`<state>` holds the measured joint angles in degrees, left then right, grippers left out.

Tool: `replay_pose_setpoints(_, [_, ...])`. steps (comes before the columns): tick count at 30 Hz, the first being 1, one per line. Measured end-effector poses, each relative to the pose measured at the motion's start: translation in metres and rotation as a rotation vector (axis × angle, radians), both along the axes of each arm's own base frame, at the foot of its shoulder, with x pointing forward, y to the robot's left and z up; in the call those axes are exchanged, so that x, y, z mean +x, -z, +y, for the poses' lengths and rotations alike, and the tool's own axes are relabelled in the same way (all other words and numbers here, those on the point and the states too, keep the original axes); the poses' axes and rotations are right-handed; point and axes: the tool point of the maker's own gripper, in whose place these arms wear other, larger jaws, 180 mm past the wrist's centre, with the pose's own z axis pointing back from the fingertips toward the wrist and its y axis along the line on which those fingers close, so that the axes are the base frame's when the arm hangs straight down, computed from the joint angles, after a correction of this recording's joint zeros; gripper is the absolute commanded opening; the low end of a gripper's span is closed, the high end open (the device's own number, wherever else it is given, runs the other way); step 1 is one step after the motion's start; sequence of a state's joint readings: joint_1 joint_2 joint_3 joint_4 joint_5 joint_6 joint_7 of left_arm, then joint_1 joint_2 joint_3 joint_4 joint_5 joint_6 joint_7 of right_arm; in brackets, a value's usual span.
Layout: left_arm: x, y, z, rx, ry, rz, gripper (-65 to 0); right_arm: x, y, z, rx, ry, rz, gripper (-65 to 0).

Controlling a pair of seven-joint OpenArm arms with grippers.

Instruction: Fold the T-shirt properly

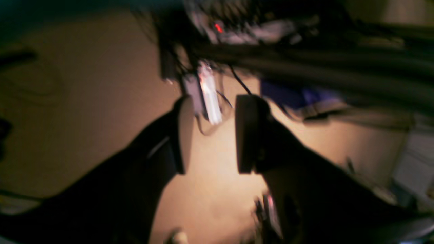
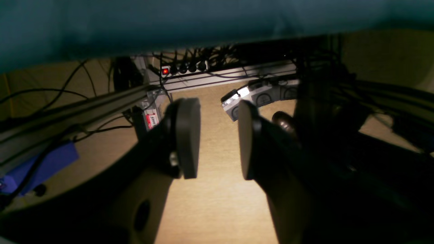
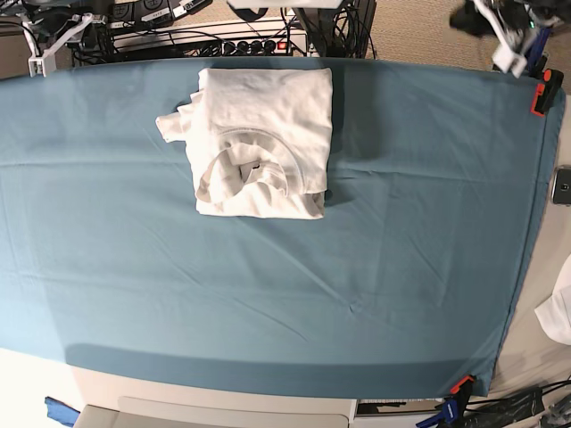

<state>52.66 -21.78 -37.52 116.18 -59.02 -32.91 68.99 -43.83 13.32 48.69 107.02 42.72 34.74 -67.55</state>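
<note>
The T-shirt (image 3: 263,143) lies folded on the teal counter (image 3: 410,232), so the left hand (image 1: 210,135) and right hand (image 2: 218,139) hang beyond its edge, half open and empty.

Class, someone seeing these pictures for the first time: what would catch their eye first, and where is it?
First, the white T-shirt, folded into a rough rectangle with its collar on top, lying near the far edge of the teal table cover. Next, in the wrist views, the left gripper and right gripper, both open and empty, look down on floor and cables.

White T-shirt (image 3: 259,143), folded (collar up), on table's far side.
</note>
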Motion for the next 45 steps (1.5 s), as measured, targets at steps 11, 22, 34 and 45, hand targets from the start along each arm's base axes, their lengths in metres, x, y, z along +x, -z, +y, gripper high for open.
replay_pose_setpoints(11, [-0.073,0.044,-0.035,-0.199,-0.070,0.219,-45.5,-0.085,0.110,0.031,0.299,0.231,0.213,-45.4])
replay_pose_setpoints(22, [-0.084,0.167,-0.088,-0.136,-0.018,0.220,-45.5,-0.072,0.215,0.077,0.347,0.274,0.226,-45.4])
replay_pose_setpoints(34, [-0.046,0.270,-0.069,0.310,-0.037,0.149,-45.5,-0.022,0.267,0.073,0.059,0.197,0.250,-46.8])
replay_pose_setpoints(45, [-0.004,0.287,-0.130,0.338,-0.063,0.159,-64.3,-0.002,0.279,0.131,0.086,0.135,0.232,-65.0])
